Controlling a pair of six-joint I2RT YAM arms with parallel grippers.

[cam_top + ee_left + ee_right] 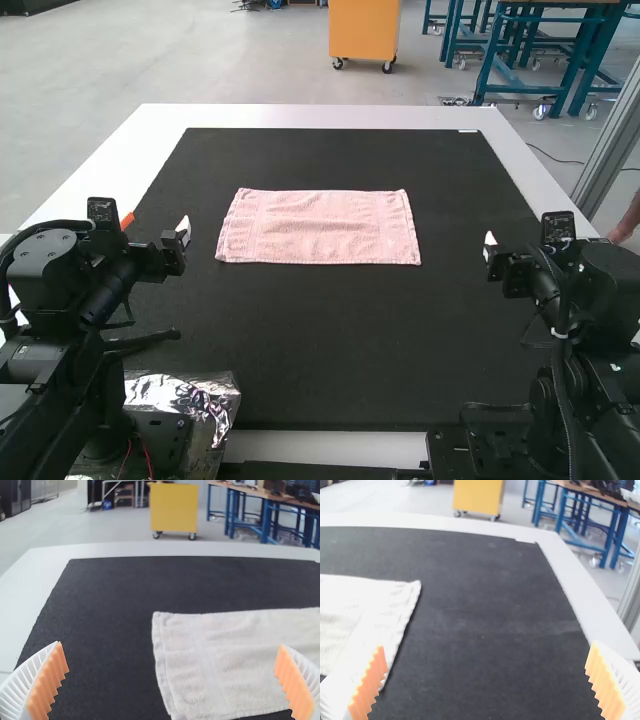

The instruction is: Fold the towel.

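The pink towel point(320, 228) lies flat as a wide rectangle near the middle of the dark mat; whether it is one layer or folded I cannot tell. My left gripper point(184, 230) is over the mat to the towel's left, apart from it. In its wrist view the left gripper point(170, 677) stands wide open, with the towel point(235, 655) farther off. My right gripper point(489, 243) is off the towel's right side, not touching it. The right wrist view has the right gripper point(485, 677) wide open, and the towel's end point(380, 610) beyond one finger.
The dark mat point(330, 340) covers most of the white table point(320, 115). Crumpled silver foil point(190, 395) lies at the left arm's base. An orange piece point(127, 221) shows beside the left arm. A person's hand or arm is at the right edge, away from the towel.
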